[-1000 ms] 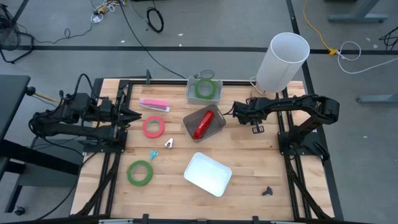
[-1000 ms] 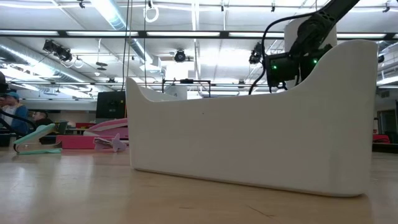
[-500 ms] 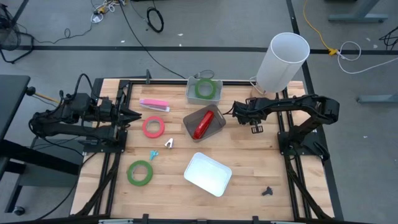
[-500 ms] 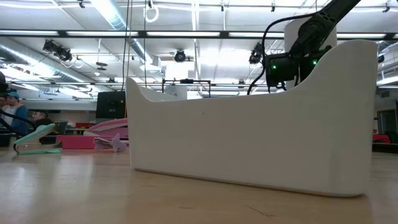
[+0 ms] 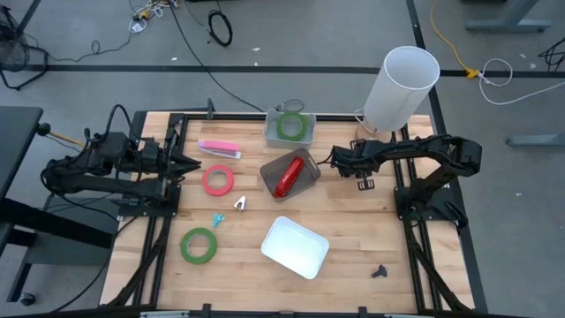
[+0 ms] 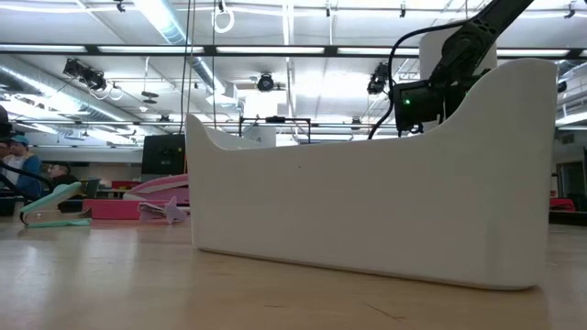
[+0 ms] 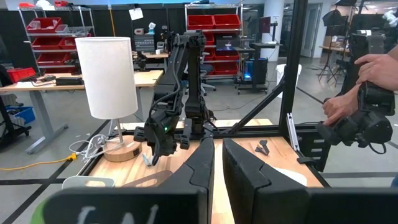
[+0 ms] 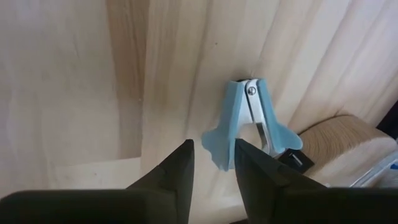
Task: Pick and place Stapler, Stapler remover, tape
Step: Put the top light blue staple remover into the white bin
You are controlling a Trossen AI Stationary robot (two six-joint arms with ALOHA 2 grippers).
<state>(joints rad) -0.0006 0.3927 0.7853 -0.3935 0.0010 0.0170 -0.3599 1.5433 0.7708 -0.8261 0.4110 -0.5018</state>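
The left hand [image 5: 188,163] is shut and empty at the bench's [image 5: 353,238] left side, the red-pink tape [image 5: 218,180] just beside it, the red stapler [image 5: 287,177] lying in the grey tray [image 5: 267,170], and the right hand [image 8: 212,146] narrowly parted above a blue stapler remover [image 8: 249,118].

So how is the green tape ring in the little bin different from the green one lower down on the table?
The upper green tape roll lies inside a clear bin at the table's far edge; the lower green tape roll lies on the bare wooden table, near the front. Both are flat green rings with open centres.
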